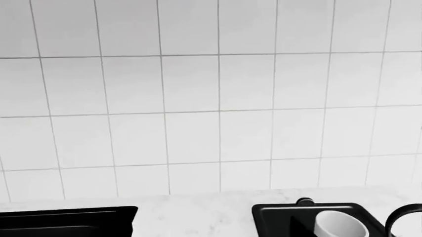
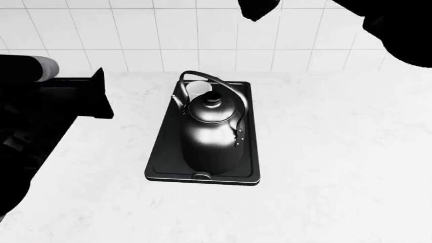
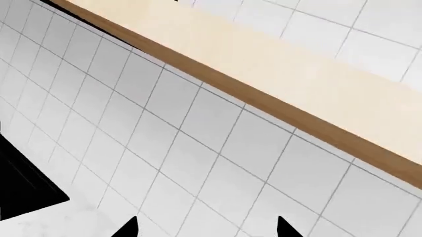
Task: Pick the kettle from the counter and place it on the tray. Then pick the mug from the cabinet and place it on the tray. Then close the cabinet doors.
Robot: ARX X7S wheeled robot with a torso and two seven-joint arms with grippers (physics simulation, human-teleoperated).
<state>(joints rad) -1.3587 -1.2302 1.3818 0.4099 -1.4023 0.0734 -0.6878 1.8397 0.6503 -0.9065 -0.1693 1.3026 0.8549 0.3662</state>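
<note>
The dark-grey kettle (image 2: pixel 209 136) stands upright on the black tray (image 2: pixel 157 167) in the middle of the white counter (image 2: pixel 324 152). The white mug (image 2: pixel 197 90) sits on the tray's far end, just behind the kettle's handle. The left wrist view shows the mug (image 1: pixel 339 224) on the tray (image 1: pixel 277 212), with the kettle's handle (image 1: pixel 402 219) beside it. My right gripper (image 3: pixel 205 229) is open and empty, raised high before the tiled wall under the cabinet (image 3: pixel 264 64). My left arm (image 2: pixel 27 116) lies low at the left of the tray; its fingers are open.
The black sink (image 1: pixel 66 219) is set into the counter left of the tray, merging with my left arm in the head view. My right arm (image 2: pixel 398 25) crosses the upper right of the head view. White tiled wall (image 2: pixel 216 40) backs the counter.
</note>
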